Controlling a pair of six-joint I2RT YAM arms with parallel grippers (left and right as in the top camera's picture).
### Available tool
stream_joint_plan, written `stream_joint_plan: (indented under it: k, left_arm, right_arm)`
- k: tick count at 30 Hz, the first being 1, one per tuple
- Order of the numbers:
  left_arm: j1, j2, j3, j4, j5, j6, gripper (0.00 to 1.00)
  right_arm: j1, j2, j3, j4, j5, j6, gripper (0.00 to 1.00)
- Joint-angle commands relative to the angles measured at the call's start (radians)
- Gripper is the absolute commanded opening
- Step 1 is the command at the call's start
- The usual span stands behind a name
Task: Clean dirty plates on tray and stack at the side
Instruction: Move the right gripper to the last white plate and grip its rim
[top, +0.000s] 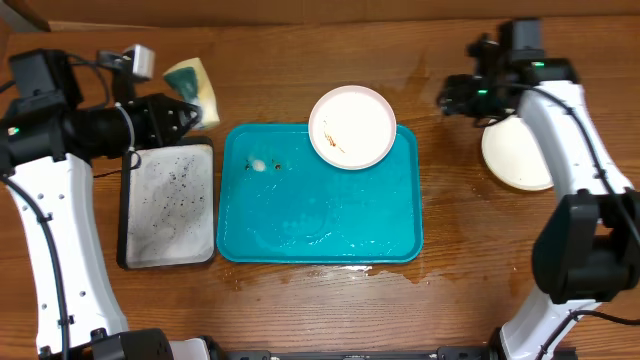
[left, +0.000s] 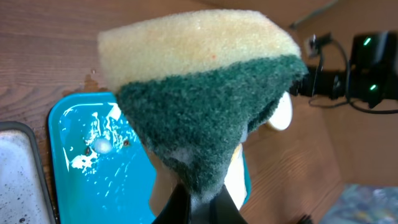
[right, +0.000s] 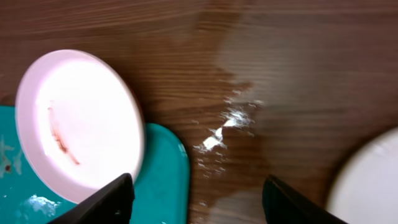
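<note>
One smeared plate (top: 352, 126) lies uncleaned on the tray (top: 300, 225), upper right; the stack (top: 507, 160) sits far right (count unclear); left gripper (left: 193, 208) clamps the sponge (left: 199, 93), right gripper (right: 196, 202) gapes empty.

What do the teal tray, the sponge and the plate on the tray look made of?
The tray: probably moulded plastic, glossy; wet highlights, rounded rim.
The sponge: yellow foam, matte and porous, with a fuzzy green scouring layer.
The plate: smooth white, slight sheen; plastic or ceramic, cannot tell.
</note>
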Motion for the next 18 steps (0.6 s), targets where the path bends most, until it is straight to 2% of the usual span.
stream_joint_plan:
  k: [1, 6, 13, 18]
  left_arm:
    - [-0.058, -0.015, 0.014, -0.001, -0.112, -0.003, 0.04]
    - [-0.129, -0.015, 0.014, -0.001, -0.200, -0.003, 0.04]
    - [-0.167, -0.015, 0.014, 0.000, -0.228, -0.006, 0.04]
    - [-0.167, -0.015, 0.014, 0.001, -0.228, -0.006, 0.04]
  right_arm:
    - [0.066, 0.032, 0.013, 0.056, 0.112, -0.035, 0.70]
    - [0.133, 0.118, 0.013, 0.153, 0.108, -0.038, 0.68]
    - [0.188, 0.218, 0.013, 0.297, 0.094, -0.045, 0.54]
    - [0.202, 0.246, 0.013, 0.328, 0.093, -0.044, 0.51]
